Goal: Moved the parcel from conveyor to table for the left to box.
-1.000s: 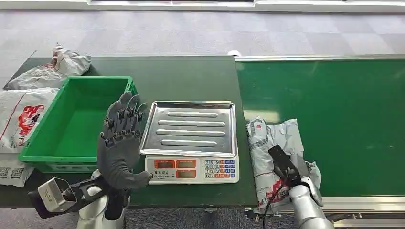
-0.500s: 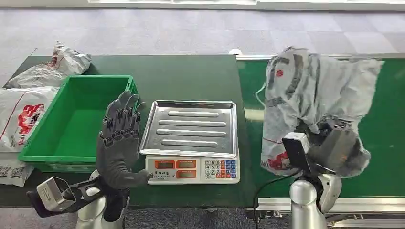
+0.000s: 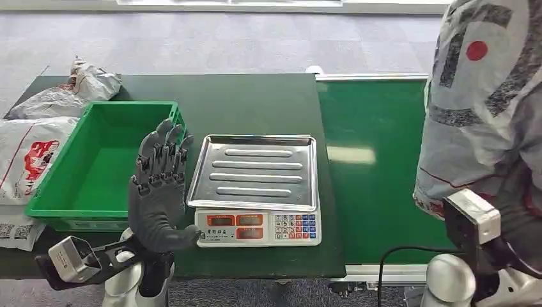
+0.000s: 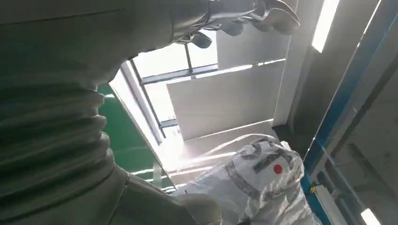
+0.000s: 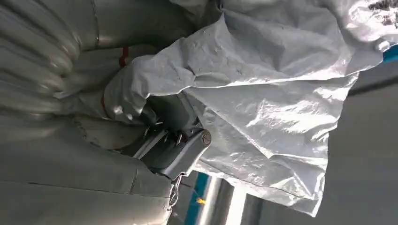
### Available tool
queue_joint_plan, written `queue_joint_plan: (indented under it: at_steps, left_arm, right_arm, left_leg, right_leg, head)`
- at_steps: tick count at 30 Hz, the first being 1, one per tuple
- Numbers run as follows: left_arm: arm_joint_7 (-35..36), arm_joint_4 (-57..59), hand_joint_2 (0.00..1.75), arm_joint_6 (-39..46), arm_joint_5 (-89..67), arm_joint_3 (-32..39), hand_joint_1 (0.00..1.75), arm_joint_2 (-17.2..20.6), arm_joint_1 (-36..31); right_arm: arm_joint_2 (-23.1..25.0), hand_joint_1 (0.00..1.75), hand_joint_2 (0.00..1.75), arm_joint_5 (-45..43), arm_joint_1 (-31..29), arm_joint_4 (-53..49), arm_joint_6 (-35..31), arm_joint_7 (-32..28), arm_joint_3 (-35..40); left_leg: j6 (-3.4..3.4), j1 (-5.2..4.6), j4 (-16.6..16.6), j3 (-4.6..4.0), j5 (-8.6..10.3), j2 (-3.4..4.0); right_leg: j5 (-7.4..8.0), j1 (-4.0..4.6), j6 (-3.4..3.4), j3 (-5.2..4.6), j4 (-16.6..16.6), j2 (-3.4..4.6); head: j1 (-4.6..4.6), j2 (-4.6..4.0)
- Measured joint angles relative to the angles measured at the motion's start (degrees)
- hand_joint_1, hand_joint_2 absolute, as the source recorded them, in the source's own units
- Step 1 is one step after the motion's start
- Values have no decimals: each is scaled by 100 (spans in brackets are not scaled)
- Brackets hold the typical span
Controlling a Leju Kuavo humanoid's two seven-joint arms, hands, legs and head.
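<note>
two hands differ. nearest, right hand (image 5: 155, 126) grips crumpled grey plastic parcel (image 3: 486, 109), lifted clear above green conveyor belt (image 3: 377, 173). left hand (image 3: 158, 192) upright, fingers spread, holding nothing. steel-tray weighing scale (image 3: 255, 173) on dark green bench (image 3: 249, 102) lies leftward of parcel; green plastic box (image 3: 96, 166) beyond it.

The parcel (image 3: 486, 109) runs off the head view's top and right edges and drapes over the right hand (image 5: 173, 140), hiding its fingers.
</note>
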Motion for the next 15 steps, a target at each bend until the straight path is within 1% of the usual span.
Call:
queue_joint_plan:
  at_steps: [2,4,6,7,10,13,15]
  left_arm:
    - [-11,11,175,48,33,-35,0,0,-13]
    - [-70,66,175,48,74,-103,0,0,-78]
    - [-151,151,175,48,99,-188,0,0,-180]
    - [-184,214,175,48,107,-236,0,-2,-248]
    - [-267,345,175,118,109,-395,0,-11,-407]
    - [-321,393,175,195,109,-483,0,-9,-471]
    - [-336,417,175,238,116,-516,0,-7,-477]
  right_arm:
    - [7,175,175,-645,-83,328,33,-472,221]
    - [7,175,175,-928,-304,982,185,-696,779]
    - [15,175,175,-1128,-655,1693,354,-679,1352]
    - [39,175,175,-1277,-883,2161,424,-637,1689]
    - [168,175,175,-1525,-1489,3353,416,-537,2565]
    - [232,175,175,-1711,-1898,4103,361,-447,3223]
    - [251,175,175,-1720,-2060,4449,343,-421,3527]
  left_leg:
    - [-1,1,-3,-40,-2,5]
    - [-10,1,-5,-28,-10,28]
    - [-11,1,-5,-19,-3,33]
    - [-13,1,-5,14,12,37]
    - [-22,9,-5,8,33,20]
    - [-27,13,-5,5,36,11]
    - [-27,13,-5,2,35,10]
  right_leg:
    - [-1,2,-1,8,1,5]
    - [-1,2,-2,6,1,33]
    - [2,7,-4,3,1,35]
    - [11,10,-10,-1,3,38]
    - [26,19,-19,-8,6,30]
    - [26,22,-21,-11,8,28]
    - [24,22,-22,-13,8,27]
  head:
    - [4,0]
    - [-2,0]
    - [0,0]
    - [0,0]
    - [0,0]
    - [0,0]
    - [-2,0]
